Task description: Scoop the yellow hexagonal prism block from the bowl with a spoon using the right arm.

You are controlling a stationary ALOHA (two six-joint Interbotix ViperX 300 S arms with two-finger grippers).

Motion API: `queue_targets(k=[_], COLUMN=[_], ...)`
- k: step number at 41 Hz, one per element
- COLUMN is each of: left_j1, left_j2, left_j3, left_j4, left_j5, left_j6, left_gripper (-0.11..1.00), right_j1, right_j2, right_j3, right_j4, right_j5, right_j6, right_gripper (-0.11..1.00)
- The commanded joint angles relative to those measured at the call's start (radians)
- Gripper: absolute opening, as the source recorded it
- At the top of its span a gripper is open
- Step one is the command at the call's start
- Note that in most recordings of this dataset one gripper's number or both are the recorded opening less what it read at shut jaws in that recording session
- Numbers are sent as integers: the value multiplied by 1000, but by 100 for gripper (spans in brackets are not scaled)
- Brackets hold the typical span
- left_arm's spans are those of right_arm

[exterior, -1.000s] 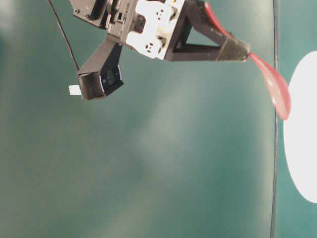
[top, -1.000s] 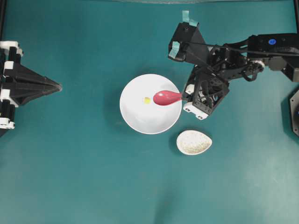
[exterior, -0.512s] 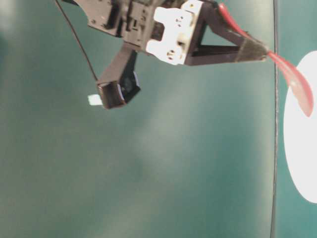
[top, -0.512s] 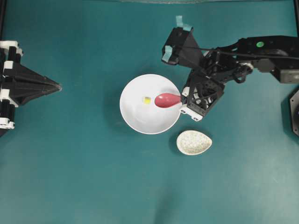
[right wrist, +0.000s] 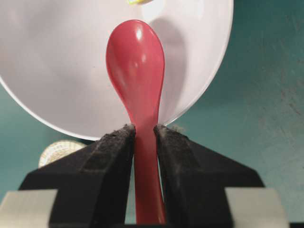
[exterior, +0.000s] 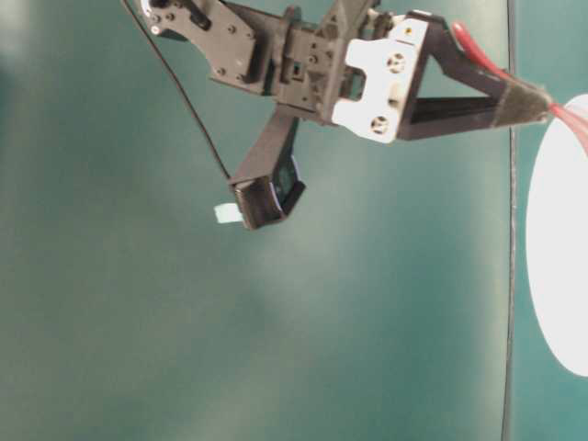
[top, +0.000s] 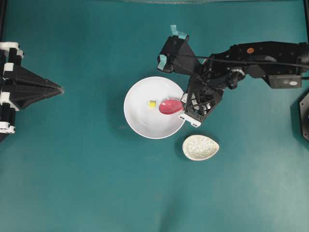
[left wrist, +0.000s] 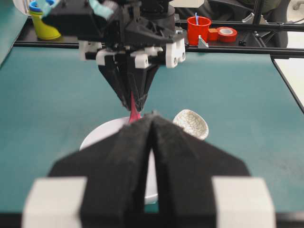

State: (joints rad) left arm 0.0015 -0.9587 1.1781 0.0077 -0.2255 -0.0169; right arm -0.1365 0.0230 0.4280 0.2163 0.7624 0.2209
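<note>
The right tool (right wrist: 145,135) is clamped tight on the handle of the pink-red spoon (right wrist: 137,71), with one black pad on each side of it. So the spoon is already picked up. That part of the job is done.

The spoon's scoop sits over the inside of the white bowl (top: 140,123), on the 3 o'clock side of the bowl. The scoop points toward 9 o'clock in the overhead view. I cannot tell if the scoop touches the bowl's bottom or hangs just above it.

The yellow hexagonal prism block (top: 152,103) lies in the bowl, near the middle. It is just beside the tip of the scoop, on the scoop's 9 o'clock side. The block is not in the spoon yet.

What is left, I think, is to slide the scoop under the block and lift it out of the bowl. The block is tiny and may slip away along the smooth bowl.

A small speckled dish (top: 201,147) sits on the teal surface (top: 87,183), at about 4 o'clock from the bowl.

The left tool (left wrist: 152,142) is far off at 9 o'clock, with its pads pressed together and nothing in them.
</note>
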Motion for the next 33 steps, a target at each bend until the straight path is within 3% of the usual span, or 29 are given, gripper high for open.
queue_targets(k=[1, 33], left_j1=[0, 0], left_j2=[8, 8], left_j3=[-25, -23], left_j4=[3, 3], left_j5=[-9, -9], left_j6=[-2, -2], left_gripper=[-1, -1], right_j1=[-2, -12], right_j2=[-2, 81], right_j3=[-25, -92], right_j4=[-2, -41], right_j5=[-8, -101], right_j6=[-3, -8], right_gripper=[23, 23])
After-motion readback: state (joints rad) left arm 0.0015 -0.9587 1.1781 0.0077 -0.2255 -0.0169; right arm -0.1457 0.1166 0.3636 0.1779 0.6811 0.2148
